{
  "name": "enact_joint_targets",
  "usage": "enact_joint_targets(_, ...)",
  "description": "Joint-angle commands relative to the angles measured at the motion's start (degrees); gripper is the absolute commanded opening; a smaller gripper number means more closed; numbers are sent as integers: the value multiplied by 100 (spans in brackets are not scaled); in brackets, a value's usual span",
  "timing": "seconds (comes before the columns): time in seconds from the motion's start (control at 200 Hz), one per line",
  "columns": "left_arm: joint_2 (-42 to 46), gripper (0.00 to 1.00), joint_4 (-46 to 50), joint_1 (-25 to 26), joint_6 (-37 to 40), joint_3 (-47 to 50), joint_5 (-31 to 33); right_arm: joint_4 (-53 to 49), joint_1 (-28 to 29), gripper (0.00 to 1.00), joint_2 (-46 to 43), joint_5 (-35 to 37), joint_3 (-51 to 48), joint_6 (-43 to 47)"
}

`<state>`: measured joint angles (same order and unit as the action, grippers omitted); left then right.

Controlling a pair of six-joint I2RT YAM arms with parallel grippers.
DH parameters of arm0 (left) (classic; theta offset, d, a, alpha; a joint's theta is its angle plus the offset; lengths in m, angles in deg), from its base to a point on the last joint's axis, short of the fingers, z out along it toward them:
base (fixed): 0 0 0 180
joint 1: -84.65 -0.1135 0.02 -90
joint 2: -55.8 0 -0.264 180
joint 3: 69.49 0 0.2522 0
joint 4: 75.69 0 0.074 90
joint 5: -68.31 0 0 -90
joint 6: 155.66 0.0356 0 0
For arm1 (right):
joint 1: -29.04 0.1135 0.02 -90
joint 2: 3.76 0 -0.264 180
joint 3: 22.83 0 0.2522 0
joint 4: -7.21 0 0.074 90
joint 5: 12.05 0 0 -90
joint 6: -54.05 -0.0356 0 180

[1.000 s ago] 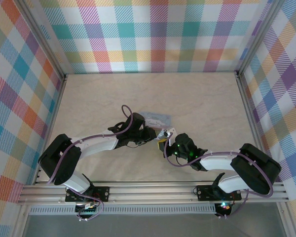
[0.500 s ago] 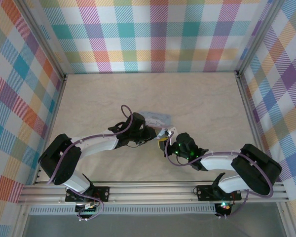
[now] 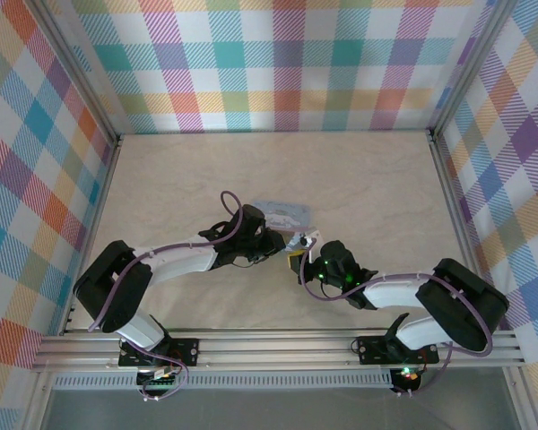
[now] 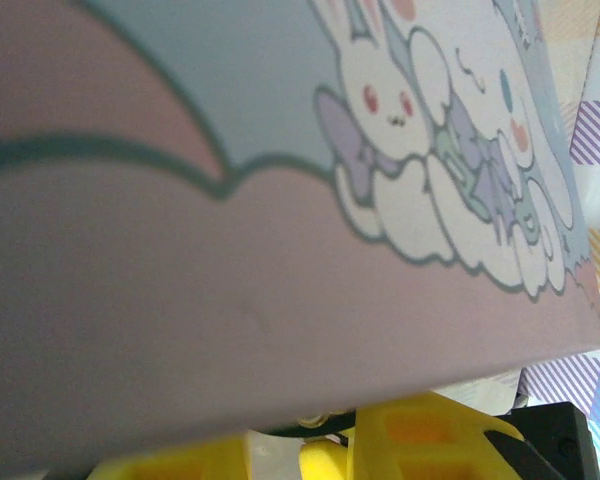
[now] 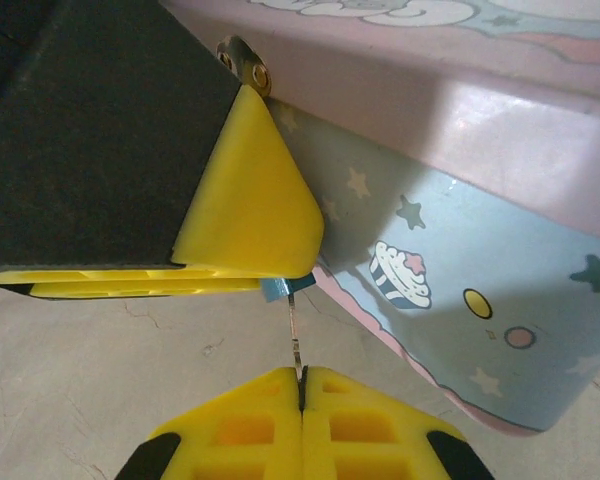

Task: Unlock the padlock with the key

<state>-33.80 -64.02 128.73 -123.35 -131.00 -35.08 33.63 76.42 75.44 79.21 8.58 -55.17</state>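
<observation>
At the lower centre of the right wrist view, the right gripper (image 5: 302,380) has its two yellow fingers pressed tight together on the key (image 5: 297,340), a thin dark sliver standing straight up out of the pinch. The key's tip meets the padlock (image 5: 278,289), a tiny bluish scrap just above. The padlock peeks out at the tip of the left gripper (image 5: 265,281), whose fingers look clamped on it, one flat below and one wedge-shaped above. Close behind, filling the right of the frame, sits the pale blue cartoon tin (image 5: 450,270) on the marbled table (image 5: 90,370).

Overhead, the two arms meet nose to nose at mid-frame, just below the tin. Whether the key is seated in the keyway is too small to tell.

So the call here is to line up first and keep the shaft dead straight with the lock's axis. Press in gently, then turn with a pure wrist roll. The left pinch must not give, or the padlock will spin along with the key. Any sideways load and that thin key could bend or slide out of the pads
</observation>
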Motion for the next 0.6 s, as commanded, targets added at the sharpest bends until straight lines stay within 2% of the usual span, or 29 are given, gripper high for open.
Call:
enact_joint_targets(0.0, -64, 13, -101, 199, -75, -97, -305, 728, -59, 0, -68, -102, 221, -55)
enact_joint_targets(0.595, -41, 13, -229, 227, -273, -121, -415, 900, -202, 0, 280, -352, 421, -34)
